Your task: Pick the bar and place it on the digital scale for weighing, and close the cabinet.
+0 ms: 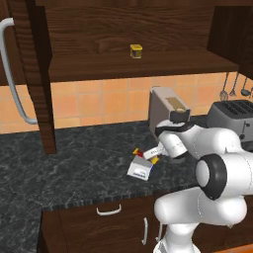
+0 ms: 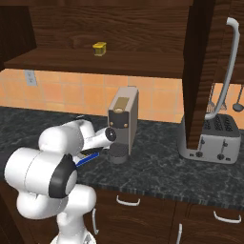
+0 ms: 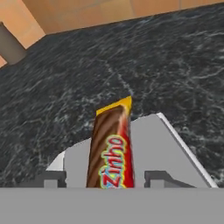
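The bar (image 3: 109, 148) is red-brown with yellow ends and whitish letters. The digital scale (image 3: 155, 148) has a grey plate — its body is white and blue. The bench (image 1: 74, 163) is black-marbled, the cabinet (image 1: 34, 74) dark brown.

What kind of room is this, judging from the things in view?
Most likely a home kitchen: a dark stone counter with a toaster and a coffee machine, an orange tiled wall behind, and a wooden wall cabinet above.
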Robot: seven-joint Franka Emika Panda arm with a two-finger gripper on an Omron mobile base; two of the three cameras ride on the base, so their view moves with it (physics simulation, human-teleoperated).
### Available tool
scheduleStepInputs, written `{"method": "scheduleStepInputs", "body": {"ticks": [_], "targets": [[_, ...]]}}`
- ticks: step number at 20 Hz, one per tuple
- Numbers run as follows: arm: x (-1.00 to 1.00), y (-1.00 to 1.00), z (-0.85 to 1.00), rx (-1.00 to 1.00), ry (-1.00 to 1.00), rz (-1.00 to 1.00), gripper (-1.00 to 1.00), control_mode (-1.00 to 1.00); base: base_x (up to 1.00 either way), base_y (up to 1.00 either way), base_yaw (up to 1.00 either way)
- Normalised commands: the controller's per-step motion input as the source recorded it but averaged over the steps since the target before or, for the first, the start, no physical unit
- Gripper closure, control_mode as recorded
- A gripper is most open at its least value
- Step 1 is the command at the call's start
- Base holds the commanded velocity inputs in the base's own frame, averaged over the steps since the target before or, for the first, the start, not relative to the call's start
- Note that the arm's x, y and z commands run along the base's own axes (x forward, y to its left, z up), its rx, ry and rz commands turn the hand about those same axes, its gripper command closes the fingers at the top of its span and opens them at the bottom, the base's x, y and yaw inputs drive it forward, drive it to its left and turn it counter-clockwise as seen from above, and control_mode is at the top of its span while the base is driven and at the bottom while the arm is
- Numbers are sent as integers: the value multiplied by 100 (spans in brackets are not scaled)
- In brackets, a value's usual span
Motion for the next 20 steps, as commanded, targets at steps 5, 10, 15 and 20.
{"method": "scheduleStepInputs", "body": {"ticks": [5,10,15,20], "targets": [[-19,0,26,0,-8,0,-100,-100,0,0,0],[-17,2,37,-2,-8,0,-100,-100,0,0,0],[-67,0,67,2,-33,0,-100,-100,0,0,0],[-87,-29,54,35,-39,-2,-100,-100,0,0,0]]}}
